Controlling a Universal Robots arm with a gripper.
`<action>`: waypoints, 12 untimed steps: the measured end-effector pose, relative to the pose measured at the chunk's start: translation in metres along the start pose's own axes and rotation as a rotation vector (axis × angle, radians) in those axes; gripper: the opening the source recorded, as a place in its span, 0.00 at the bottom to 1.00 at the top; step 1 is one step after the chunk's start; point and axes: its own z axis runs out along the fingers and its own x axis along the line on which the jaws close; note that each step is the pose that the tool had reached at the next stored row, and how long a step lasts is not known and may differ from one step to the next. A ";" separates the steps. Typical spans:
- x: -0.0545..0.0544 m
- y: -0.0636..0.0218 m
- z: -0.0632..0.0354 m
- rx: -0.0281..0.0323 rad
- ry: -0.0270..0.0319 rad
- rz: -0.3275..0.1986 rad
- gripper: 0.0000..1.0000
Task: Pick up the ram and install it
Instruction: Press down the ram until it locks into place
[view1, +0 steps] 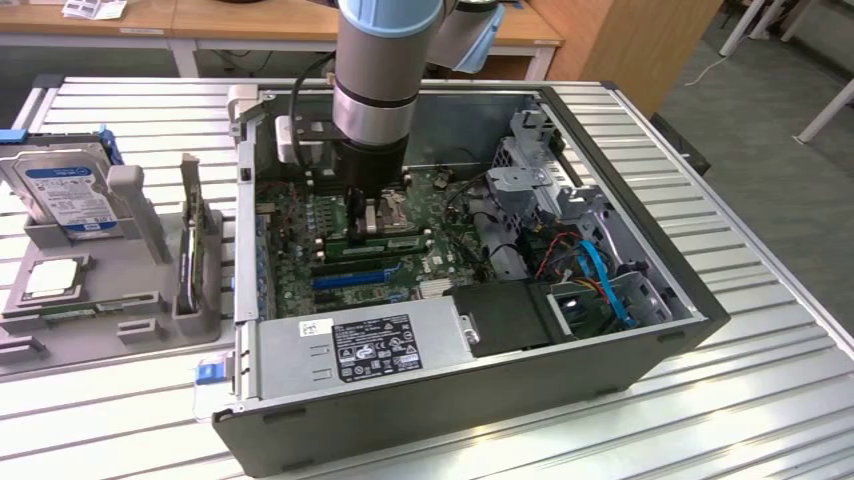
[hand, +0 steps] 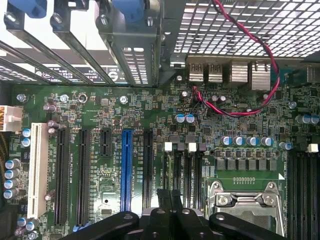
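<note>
Where the arm (view1: 380, 70) stands inside the open computer case (view1: 467, 410), its gripper (hand: 170, 200) hangs over the motherboard (hand: 100, 100), fingers (hand: 164, 197) pressed together and nothing seen between them.

Item 1, gripper. In the wrist view the closed tips sit above the group of narrow black memory slots (hand: 182, 165) with white end clips, just beside the silver CPU socket (hand: 245, 205). Whether the tips touch the slots cannot be told.

Item 2, the ram (view1: 198, 245). Long thin green stick, standing on its long edge between grey posts of a grey holder tray (view1: 54, 350). The tray lies near the table's edge on the exterior view's left, outside the case and well apart from the gripper.

Item 3, same tray. A hard drive (view1: 67, 195) with a blue-white label, propped upright at the far end; a square silver processor chip (view1: 54, 278) lying flat nearer the middle.

Item 4, case. Dark grey tower laid on its side in the middle of the slatted metal table (view1: 747, 400), side panel off. A silver power supply (view1: 367, 345) with a black label fills the near corner; blue cable (view1: 607, 285) runs along the drive bay on the exterior view's right.

Item 5, board details in the wrist view. One blue expansion slot (hand: 126, 170), one white slot (hand: 37, 170), several black slots between and around them, and a twisted red-and-black wire (hand: 250, 40) looping across the perforated rear panel.
</note>
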 end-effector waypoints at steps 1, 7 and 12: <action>0.000 0.0000 0.0000 0.0000 0.0000 0.000 0.10; 0.000 0.0000 0.0003 0.0000 -0.0001 0.000 0.10; 0.000 -0.0001 0.0008 0.0000 0.0000 0.000 0.10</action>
